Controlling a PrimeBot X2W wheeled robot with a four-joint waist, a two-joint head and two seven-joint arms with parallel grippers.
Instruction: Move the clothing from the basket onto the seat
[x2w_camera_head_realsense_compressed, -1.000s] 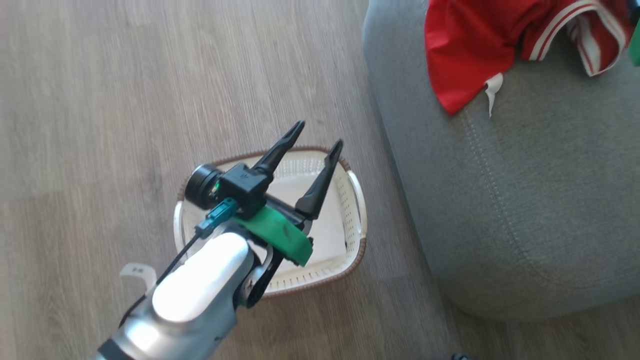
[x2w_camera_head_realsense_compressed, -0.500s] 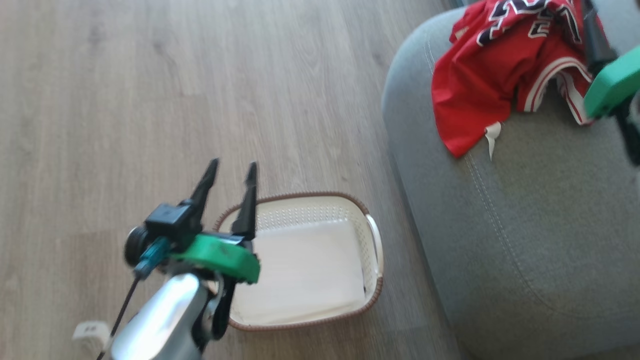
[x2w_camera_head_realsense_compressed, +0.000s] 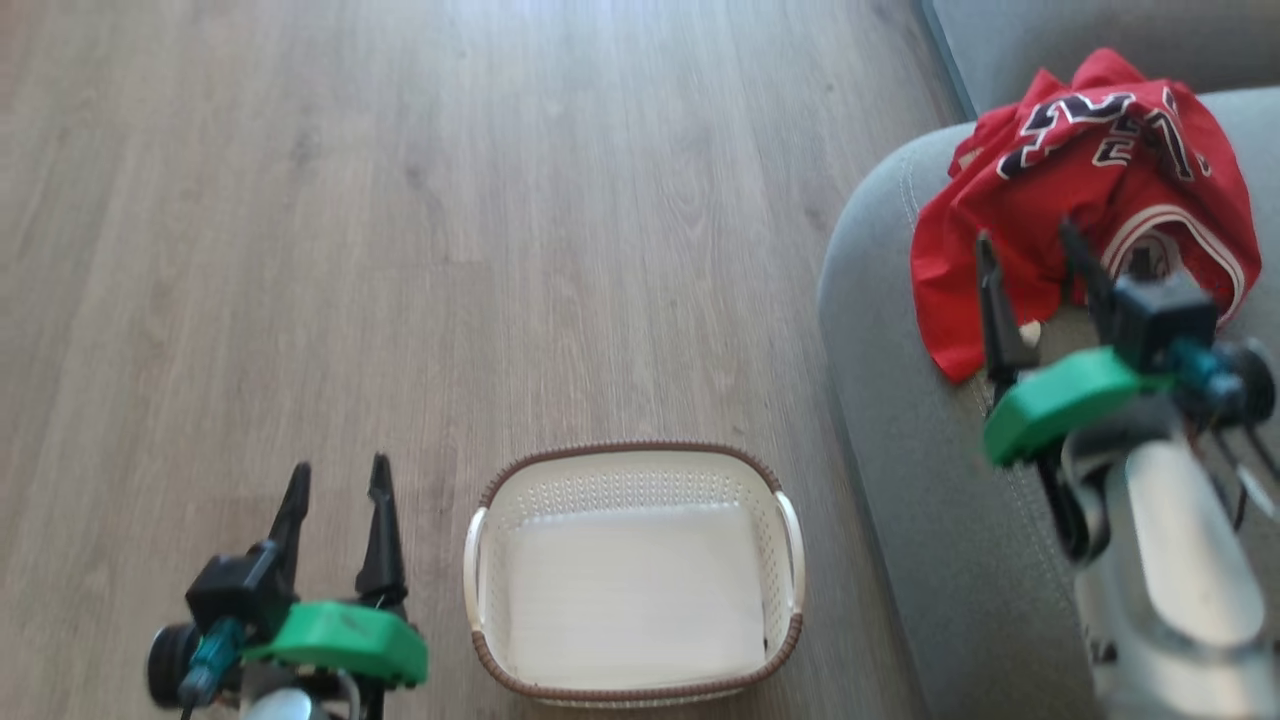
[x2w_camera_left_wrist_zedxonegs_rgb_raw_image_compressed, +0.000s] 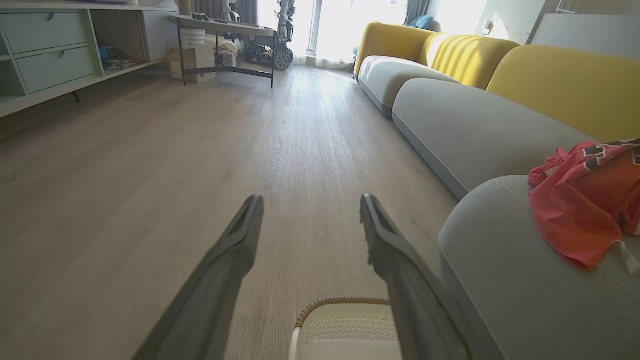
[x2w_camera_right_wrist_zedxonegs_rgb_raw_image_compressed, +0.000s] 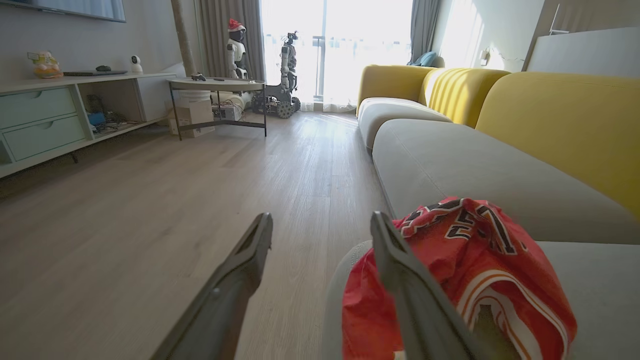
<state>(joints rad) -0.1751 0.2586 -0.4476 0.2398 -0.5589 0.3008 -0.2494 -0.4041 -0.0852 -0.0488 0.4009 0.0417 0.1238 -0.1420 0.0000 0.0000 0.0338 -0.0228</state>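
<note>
Wood floor is taking up most of the head view. Seat is running down the 3 o'clock side. It's a grey cushion with double stitching. Counting one in use, with more grey cushions lining up beyond it in the wrist views.

Clothing is lying bunched on the seat at 2 o'clock, close to the cushion's rounded front edge. Counting one red heap: the lettered jersey is showing on top and a striped hem is peeking out lower down. Can't tell how many garments are making it up.

Handling, judging by the look: it's seeming light, limp and thin, and likely a bit slick, so it should be sagging and trailing when lifted. Best hold is looking like a raised thick fold or the banded hem, pinching several layers, not a flat single layer.

Basket is sitting on the floor at 6 o'clock, just beside the seat. Counting one, with two white handles. Its pale bottom is showing and nothing red is lying in it, so the task is looking done.

Right claw is hovering over the seat at 3 o'clock in front of the heap, fingers spread wide and gripping nothing. Left claw is hanging over the floor at 7 o'clock beside the basket, also spread wide and carrying nothing. Counting two claws.
</note>
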